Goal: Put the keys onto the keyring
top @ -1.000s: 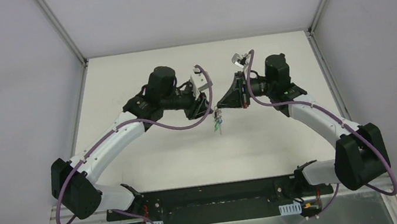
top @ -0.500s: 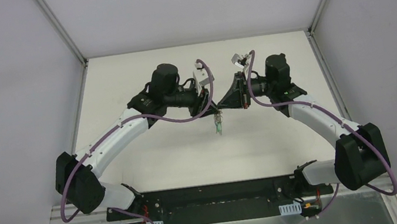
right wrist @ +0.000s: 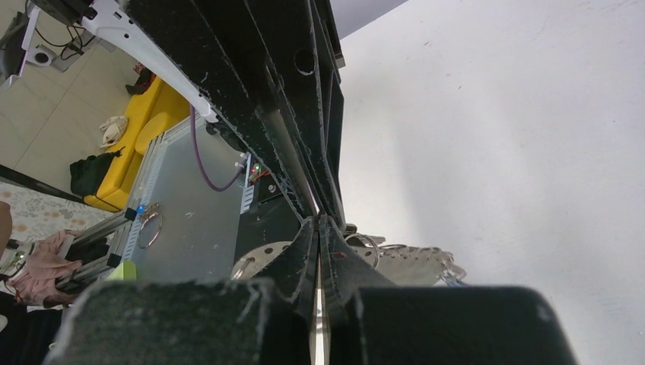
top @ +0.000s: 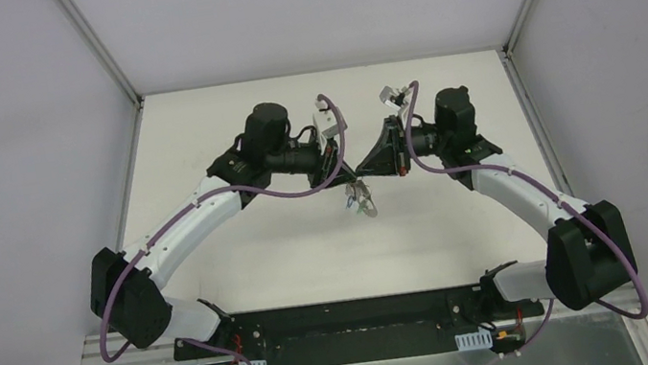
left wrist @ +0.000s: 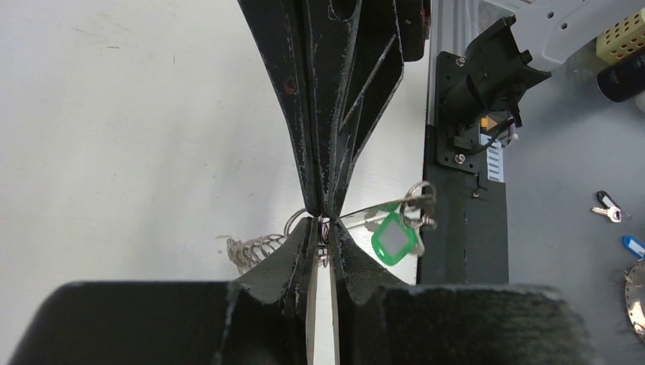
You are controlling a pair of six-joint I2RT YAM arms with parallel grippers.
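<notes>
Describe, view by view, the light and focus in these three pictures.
Top view: soft, even light; the keyring is too small for detail. Left wrist view: the left end effector is a dark, blurred mass, the green key sharper. Right wrist view: the right end effector looks dark and blurred against a bright table.

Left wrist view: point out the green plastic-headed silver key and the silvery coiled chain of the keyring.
Green plastic-headed silver key (left wrist: 394, 242): left wrist view, centre of its green head.
Silvery coiled chain of the keyring (left wrist: 249, 249): left wrist view, middle of the coil.
</notes>
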